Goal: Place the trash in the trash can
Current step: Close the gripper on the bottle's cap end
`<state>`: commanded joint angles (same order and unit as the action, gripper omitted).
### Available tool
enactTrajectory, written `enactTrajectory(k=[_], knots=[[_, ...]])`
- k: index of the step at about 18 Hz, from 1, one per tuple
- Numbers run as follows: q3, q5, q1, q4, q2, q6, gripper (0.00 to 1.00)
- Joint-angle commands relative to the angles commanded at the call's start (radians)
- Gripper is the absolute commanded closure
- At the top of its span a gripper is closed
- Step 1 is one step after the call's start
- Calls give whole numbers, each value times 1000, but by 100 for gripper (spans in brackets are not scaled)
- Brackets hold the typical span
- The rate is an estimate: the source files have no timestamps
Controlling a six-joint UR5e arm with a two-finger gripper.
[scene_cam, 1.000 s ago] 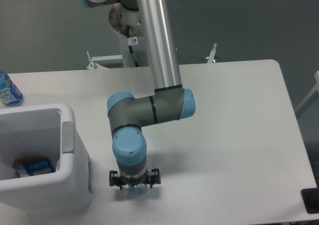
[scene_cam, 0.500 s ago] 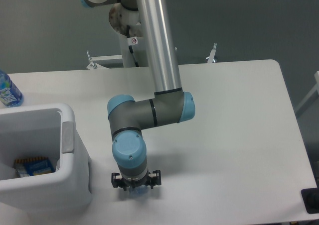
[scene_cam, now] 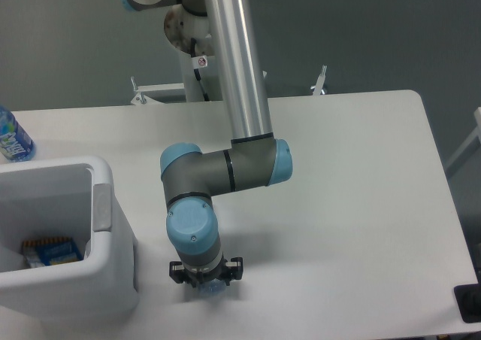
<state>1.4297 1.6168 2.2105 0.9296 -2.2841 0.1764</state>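
Right under end effector (scene_cam: 204, 280), low on bench (scene_cam: 353, 204): something pale, probably bottle (scene_cam: 213, 288), mostly hidden. Can't tell whether fingers have closed. Trash can (scene_cam: 98, 272) left of it. I'd confirm firm grip, lift straight, clear rim.

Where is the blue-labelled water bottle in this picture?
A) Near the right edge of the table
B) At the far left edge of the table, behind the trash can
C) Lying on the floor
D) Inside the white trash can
B: the water bottle stands at the table's far left edge, behind the trash can.
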Motion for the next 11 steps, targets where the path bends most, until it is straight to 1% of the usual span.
enactTrajectory(k=[8, 11], knots=[[-2, 2, 0, 0, 6, 2, 36], [-3, 0, 0, 0, 14, 5, 42]])
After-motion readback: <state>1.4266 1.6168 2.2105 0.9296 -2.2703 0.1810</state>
